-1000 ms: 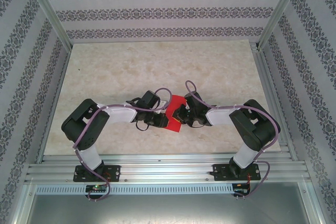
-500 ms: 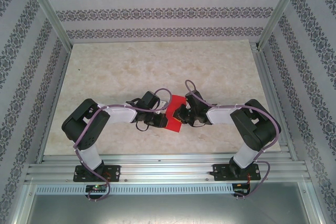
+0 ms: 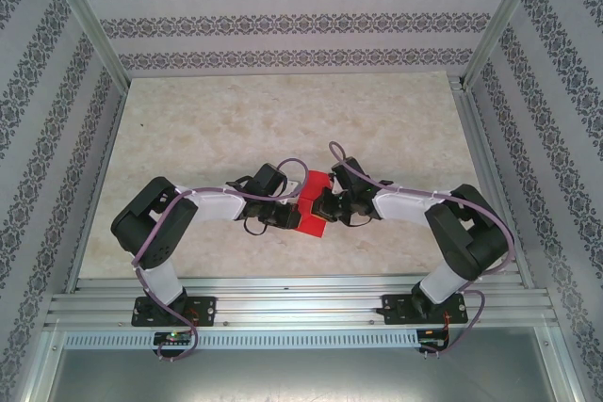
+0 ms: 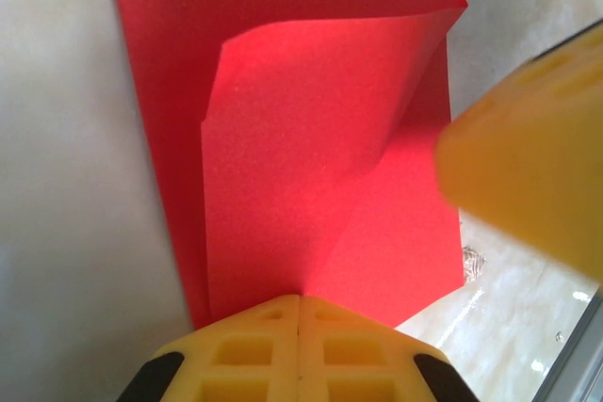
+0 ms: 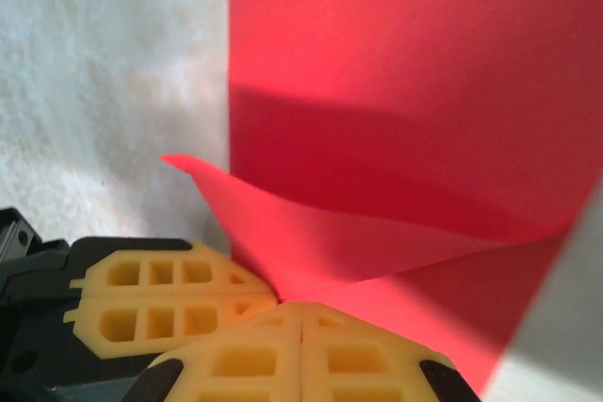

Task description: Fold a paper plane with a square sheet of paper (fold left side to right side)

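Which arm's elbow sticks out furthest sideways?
The right arm: from above, its black elbow overlaps the side rail, while the left arm's sits over the tabletop.

Arms elbows-out, wrists inward; left gripper (image 4: 300, 300), right gripper (image 5: 301, 306) both tight on red paper (image 4: 283, 185)

Finding the square sheet of paper (image 3: 310, 221) lying on the table (image 3: 283, 120), about mid-width and nearer the front edge than the rear. Noting the left gripper (image 3: 292, 206) standing at its left side and the right gripper (image 3: 323, 204) at its right, both meeting over it. From the left wrist, recording the left gripper (image 4: 300, 303) pinching a raised flap, a lower layer lying flat beneath and beyond, the right gripper (image 4: 528, 167) hanging to the right. From the right wrist, recording the right gripper (image 5: 301, 310) likewise pinching a lifted flap, the left gripper (image 5: 170, 300) sitting just beside it on the left.
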Motion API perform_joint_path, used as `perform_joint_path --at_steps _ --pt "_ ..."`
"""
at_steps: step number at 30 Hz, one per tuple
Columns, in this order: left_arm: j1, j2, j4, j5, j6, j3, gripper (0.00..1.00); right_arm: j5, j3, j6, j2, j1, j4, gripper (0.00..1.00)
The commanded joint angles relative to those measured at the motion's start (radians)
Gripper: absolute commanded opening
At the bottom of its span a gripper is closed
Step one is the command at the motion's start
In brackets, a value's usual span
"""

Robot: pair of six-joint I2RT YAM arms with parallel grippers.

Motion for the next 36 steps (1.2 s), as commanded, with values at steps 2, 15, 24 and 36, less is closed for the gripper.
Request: perform_joint_path --at_steps 2,15,24,36 --pt "-0.009 0.054 -0.046 -0.029 0.001 -0.034 0.06 -0.032 0.050 -0.004 0.067 0.026 0.034 0.06" --pt "-0.008 0.055 -0.060 -0.058 -0.005 -0.044 0.04 0.029 0.121 -0.080 0.163 0.036 -0.115 0.05" --pt "-0.009 0.061 -0.064 -0.067 -0.009 -0.067 0.03 0.090 0.084 -0.195 0.126 -0.046 -0.221 0.05" --pt "-0.007 0.062 -0.049 -0.064 -0.012 -0.076 0.03 0.123 0.049 -0.335 0.071 -0.223 -0.320 0.06"
